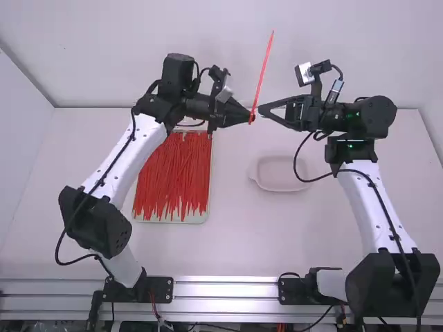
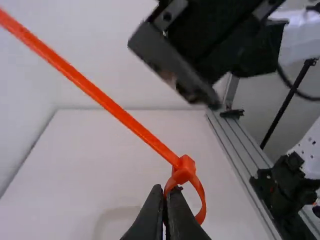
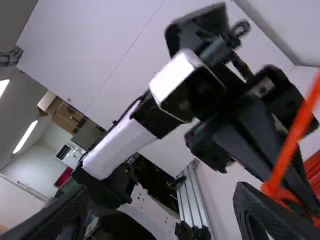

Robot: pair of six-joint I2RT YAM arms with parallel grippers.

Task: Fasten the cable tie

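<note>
Currently: orange cable tie (image 1: pixel 261 72), held in the air above the counter (image 1: pixel 311 235), between the two tools. Tail passed through the head, small loop formed under it, long tail standing up free. Left tool (image 2: pixel 163 190): clenched on the loop just beside the head. Right tool (image 1: pixel 267 113): released, jaws spread, close by the head. Remaining, by judgement: grip the tail and draw the loop tight. Also on the counter: tray of spare red ties (image 1: pixel 173 176), white dish (image 1: pixel 280 174).

left gripper (image 1: pixel 245 117) pinched closed | right gripper (image 1: pixel 263 113) spread wide | both raised, tips near
</note>
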